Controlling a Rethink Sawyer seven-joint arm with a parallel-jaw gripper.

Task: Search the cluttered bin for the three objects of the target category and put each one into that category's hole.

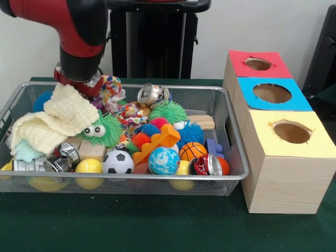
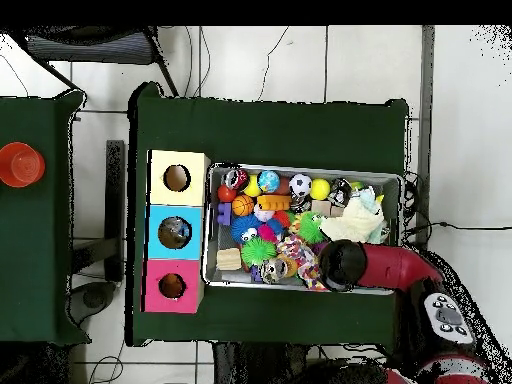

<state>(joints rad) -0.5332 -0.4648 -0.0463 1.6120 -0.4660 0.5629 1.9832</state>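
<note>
While the bin (image 1: 231,173) looks full and the three holes (red (image 1: 258,64), blue (image 1: 272,93), yellow (image 1: 292,132)) show nothing obviously deposited, you're prob. at the start; the gripper (image 1: 79,84) is down in the clutter, grip state unclear.

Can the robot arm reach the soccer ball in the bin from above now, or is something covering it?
Probably yes: the soccer ball lies uncovered on top near the bin's front wall, with nothing over it.

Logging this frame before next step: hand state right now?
Hand: cannot be told. It is down in the wire bin behind the cream cloth, which hides the lower end.
</note>
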